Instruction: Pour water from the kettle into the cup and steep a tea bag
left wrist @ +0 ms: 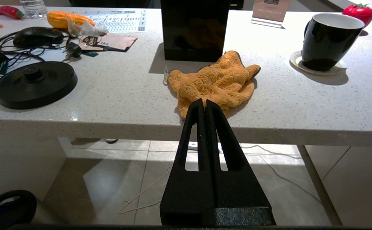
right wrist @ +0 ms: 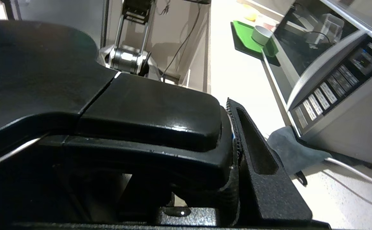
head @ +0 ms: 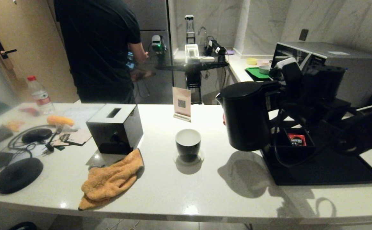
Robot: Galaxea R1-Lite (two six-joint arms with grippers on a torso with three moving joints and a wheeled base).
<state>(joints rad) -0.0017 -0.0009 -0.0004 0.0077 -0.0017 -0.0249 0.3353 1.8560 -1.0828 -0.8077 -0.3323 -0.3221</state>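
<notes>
The matte black kettle hangs roughly upright just above the counter, to the right of the cup, its spout toward it. My right gripper is shut on the kettle's handle; one finger presses its side, the other is hidden. The cup, black outside and white inside, stands on a small coaster at mid-counter. No water shows in it. The tea bag is out of view. My left gripper is shut and empty, parked at the counter's front edge.
An orange cloth and a black tissue box lie left of the cup. The kettle base sits far left among cables. A black tray with a red sachet is under my right arm. A person stands behind.
</notes>
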